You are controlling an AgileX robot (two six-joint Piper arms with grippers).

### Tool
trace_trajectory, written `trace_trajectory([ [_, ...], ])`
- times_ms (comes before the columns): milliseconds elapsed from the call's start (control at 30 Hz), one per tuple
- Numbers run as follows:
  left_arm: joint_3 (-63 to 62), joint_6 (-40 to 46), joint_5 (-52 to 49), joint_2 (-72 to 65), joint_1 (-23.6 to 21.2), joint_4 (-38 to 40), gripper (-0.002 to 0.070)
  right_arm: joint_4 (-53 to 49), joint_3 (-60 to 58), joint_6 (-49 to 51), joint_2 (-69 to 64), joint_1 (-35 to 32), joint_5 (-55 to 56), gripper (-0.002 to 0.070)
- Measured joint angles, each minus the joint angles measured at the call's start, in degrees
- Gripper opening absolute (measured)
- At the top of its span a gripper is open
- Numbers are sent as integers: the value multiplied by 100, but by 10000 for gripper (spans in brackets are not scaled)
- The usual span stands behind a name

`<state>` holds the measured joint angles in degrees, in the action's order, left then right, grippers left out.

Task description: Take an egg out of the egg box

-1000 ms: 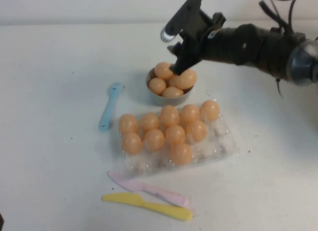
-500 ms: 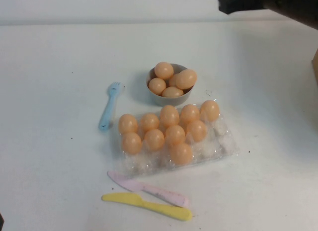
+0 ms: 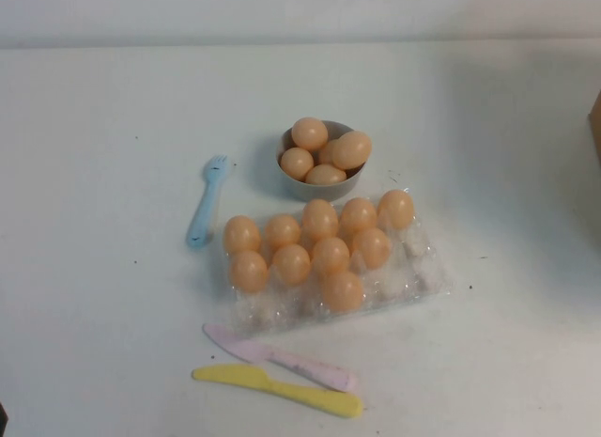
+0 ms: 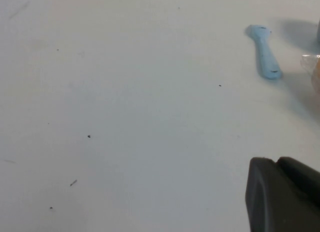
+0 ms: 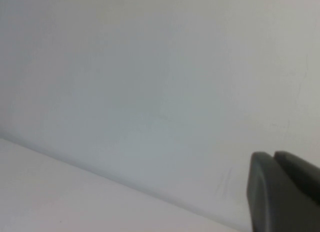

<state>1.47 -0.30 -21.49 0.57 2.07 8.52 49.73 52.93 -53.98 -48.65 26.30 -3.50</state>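
I saw both grippers, left (image 4: 282, 194) over bare table (image 4: 125, 117), right (image 5: 282, 192) facing wall; both closed. Egg box (image 3: 413, 268) held ten eggs, at 6 o'clock from bowl (image 3: 305, 185).

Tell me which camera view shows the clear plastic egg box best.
The high view: the clear plastic egg box shows whole, with peach-orange eggs in it. The left wrist view catches only a sliver beside the left gripper; the right wrist view shows only wall, a strip of table and the right gripper.

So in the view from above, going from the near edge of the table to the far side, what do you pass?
Yellow knife → pink knife → egg box with its eggs → grey bowl heaped with eggs. The blue fork lies off to the left, alongside the box, so it is left out. Only the left gripper's tip shows in this view, in the bottom left corner.
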Motion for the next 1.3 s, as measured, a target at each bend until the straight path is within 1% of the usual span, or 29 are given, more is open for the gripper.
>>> trace_trajectory([
  [333, 0, 30, 0, 0, 0, 0, -5, -24, -1146, 0, 1664, 0, -513, -16],
  [667, 0, 30, 0, 0, 0, 0, -4, -887, -2103, 0, 3003, 0, -694, -16],
  [800, 0, 30, 0, 0, 0, 0, -4, -1006, -2613, 0, 3315, 0, -712, -16],
  [1133, 0, 0, 0, 0, 0, 0, -4, -1006, -3910, 0, 3521, 0, 536, -17],
  [1300, 0, 30, 0, 0, 0, 0, -5, -995, -4301, -151, 3521, 0, 969, -17],
])
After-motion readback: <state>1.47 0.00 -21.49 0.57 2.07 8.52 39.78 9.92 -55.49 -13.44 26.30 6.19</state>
